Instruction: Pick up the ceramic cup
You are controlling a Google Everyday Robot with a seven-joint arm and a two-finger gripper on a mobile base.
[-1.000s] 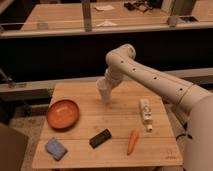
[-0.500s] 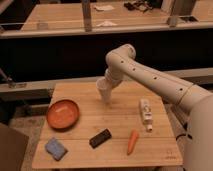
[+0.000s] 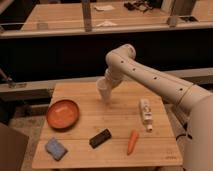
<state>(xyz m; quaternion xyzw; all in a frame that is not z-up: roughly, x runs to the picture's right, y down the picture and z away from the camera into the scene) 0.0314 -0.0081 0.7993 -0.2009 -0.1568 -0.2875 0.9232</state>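
Nearest on the pale wooden desk (image 3: 115, 150) lie a blue sponge (image 3: 55, 148), a black block (image 3: 100, 138) and a tapered orange carrot (image 3: 132, 141). Farther back sit a round orange bowl (image 3: 63, 113) and a white bottle (image 3: 146, 112) on its side. Behind them the claw (image 3: 106, 86) grips the ceramic cup (image 3: 103, 91), small, pale, roughly upright, above the desk's rear middle.

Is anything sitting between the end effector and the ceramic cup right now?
Nothing visible does. The end effector is right at the ceramic cup near the table's back edge. The orange bowl, black block, carrot, white bottle and blue sponge all lie nearer the front, apart from it.
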